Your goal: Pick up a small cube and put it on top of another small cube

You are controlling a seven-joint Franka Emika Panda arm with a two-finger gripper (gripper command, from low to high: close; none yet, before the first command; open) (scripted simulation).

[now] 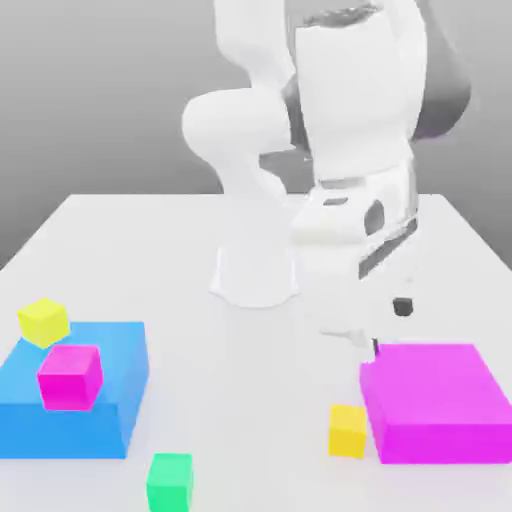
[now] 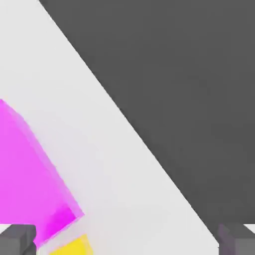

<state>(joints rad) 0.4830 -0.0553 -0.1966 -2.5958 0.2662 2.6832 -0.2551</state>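
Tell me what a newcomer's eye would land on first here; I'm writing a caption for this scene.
Probably the two big bright blocks: the magenta block at the exterior view's right and the blue block at its left, with a magenta cube on top. Next, likely the white arm looming over the pale table, its claw open and empty.
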